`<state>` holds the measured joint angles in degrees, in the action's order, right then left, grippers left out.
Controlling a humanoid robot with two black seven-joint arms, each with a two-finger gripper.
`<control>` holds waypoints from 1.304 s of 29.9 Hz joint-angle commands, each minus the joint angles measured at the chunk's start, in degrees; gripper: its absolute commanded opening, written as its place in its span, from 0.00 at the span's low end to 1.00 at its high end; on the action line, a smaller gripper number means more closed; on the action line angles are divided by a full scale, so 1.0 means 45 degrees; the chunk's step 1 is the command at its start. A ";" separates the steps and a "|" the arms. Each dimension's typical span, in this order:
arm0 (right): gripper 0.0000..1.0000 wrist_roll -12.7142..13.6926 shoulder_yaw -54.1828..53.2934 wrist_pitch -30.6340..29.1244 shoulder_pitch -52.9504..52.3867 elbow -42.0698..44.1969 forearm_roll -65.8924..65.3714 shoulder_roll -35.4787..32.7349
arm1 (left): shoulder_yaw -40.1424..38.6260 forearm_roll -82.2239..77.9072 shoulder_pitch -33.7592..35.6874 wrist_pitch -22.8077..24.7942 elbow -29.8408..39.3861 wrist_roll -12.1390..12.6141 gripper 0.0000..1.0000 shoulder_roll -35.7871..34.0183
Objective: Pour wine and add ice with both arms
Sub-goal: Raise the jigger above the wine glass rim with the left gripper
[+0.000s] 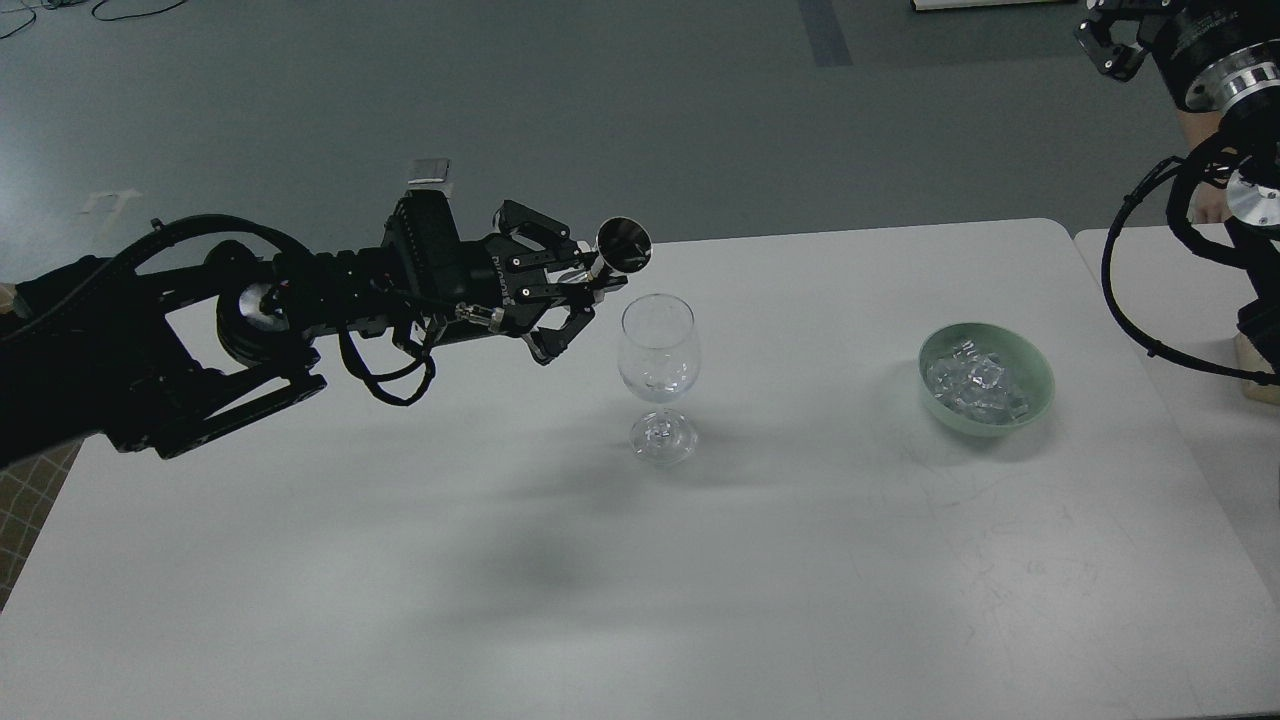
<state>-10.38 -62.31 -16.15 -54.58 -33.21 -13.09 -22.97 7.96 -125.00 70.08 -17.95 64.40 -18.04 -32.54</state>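
A clear stemmed wine glass (657,350) stands upright near the middle of the white table (700,560). My left gripper (588,285) is shut on a small shiny metal cup (622,245), held on its side just above and left of the glass rim, mouth facing the camera. A pale green bowl (1042,368) to the right holds a heap of clear ice cubes (975,388). My right arm (1215,70) is raised at the top right, far from the bowl; only part of its gripper (1102,42) shows at the frame edge.
A second white table (1160,290) adjoins on the right. A person's bare hand (1208,205) shows behind my right arm. Black cables (1120,300) loop down from that arm. Grey floor lies beyond the far table edge.
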 commanded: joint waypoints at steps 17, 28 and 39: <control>1.00 0.0002 0.0000 -0.0005 0.0001 0.0016 0.0000 0.0006 | 0.0068 0.0000 0.0266 0.0004 -0.0072 0.0006 0.13 0.0181; 1.00 -0.0018 -0.0019 -0.0005 0.0079 0.0016 0.0000 0.0006 | 0.1024 0.0000 0.0988 0.0004 -0.0053 0.0006 0.13 0.0278; 1.00 -0.0018 -0.0019 -0.0005 0.0020 -0.0004 0.0000 0.0026 | 0.1063 0.0000 0.1164 0.0004 0.0006 0.0006 0.13 0.0551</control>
<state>-10.47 -62.40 -16.11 -54.31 -33.22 -13.10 -22.62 12.66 -125.00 75.28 -17.93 64.44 -18.02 -30.53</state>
